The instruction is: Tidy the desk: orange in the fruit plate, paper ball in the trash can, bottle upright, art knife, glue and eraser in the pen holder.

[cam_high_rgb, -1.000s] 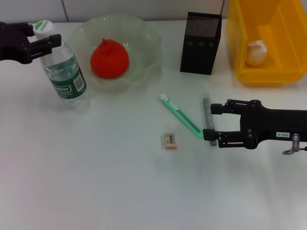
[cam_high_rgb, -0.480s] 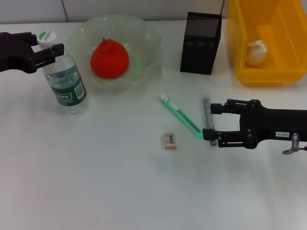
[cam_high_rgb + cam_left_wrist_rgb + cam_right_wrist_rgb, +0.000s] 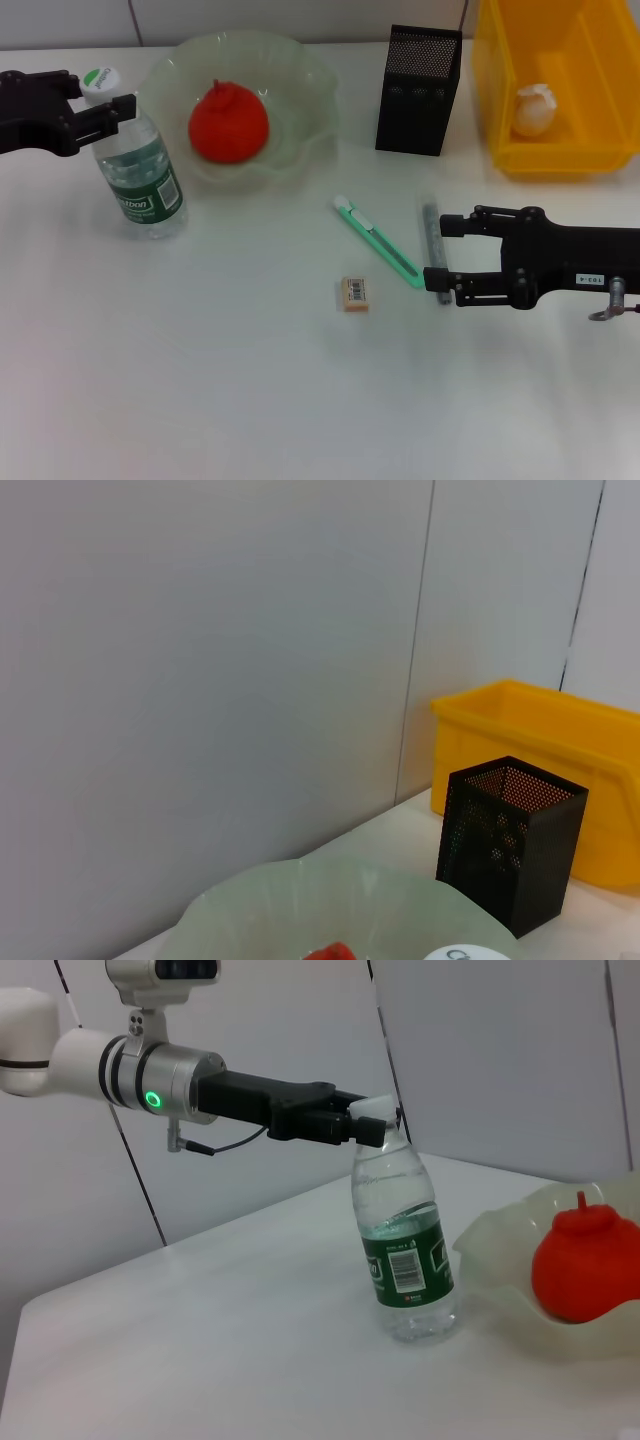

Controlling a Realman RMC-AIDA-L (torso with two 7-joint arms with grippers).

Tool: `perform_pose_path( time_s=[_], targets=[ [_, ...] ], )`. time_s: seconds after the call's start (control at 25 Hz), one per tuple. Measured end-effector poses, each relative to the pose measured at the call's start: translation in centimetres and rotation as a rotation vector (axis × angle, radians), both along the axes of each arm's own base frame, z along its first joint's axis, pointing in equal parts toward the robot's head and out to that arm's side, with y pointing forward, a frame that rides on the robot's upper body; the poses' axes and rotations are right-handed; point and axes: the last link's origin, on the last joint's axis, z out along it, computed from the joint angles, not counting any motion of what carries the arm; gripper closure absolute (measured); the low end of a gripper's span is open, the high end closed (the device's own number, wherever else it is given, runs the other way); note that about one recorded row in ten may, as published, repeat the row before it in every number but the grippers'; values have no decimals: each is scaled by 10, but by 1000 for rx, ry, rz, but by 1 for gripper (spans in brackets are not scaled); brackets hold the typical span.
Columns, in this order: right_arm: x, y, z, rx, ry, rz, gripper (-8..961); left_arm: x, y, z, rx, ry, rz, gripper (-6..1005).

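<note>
The white desk (image 3: 200,380) is carrying the fruit plate (image 3: 300,90), the bottle (image 3: 140,175) standing beside it, the pen holder (image 3: 418,92) and the trash can (image 3: 560,150) at the back. The art knife (image 3: 377,243), eraser (image 3: 355,293) and glue (image 3: 431,232) are lying mid-desk, knife and glue possibly touching.

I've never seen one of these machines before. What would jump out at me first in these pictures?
Probably the red-orange orange sitting in the pale-green fruit plate at the back of the desk. Beside it, the left gripper is closed around the neck of the bottle, which stands upright. At the back right, the bright yellow trash can holds a paper ball.
</note>
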Motion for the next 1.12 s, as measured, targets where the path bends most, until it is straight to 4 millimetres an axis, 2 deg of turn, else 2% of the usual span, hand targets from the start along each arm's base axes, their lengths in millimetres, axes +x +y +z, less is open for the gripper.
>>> perform_pose_path(
  time_s=[0.6, 0.84, 1.04, 1.12],
  targets=[
    [0, 0, 0, 0, -1, 1, 150, 3, 0, -1, -6, 14, -27, 551],
    [0, 0, 0, 0, -2, 0, 151, 3, -1, -1, -6, 14, -30, 455],
    [0, 0, 0, -1, -3, -1, 150, 6, -3, 2, -3, -20, -41, 213],
    [1, 0, 0, -1, -2, -2, 150, 13, -4, 14, 25, -95, -64, 142]
  ],
)
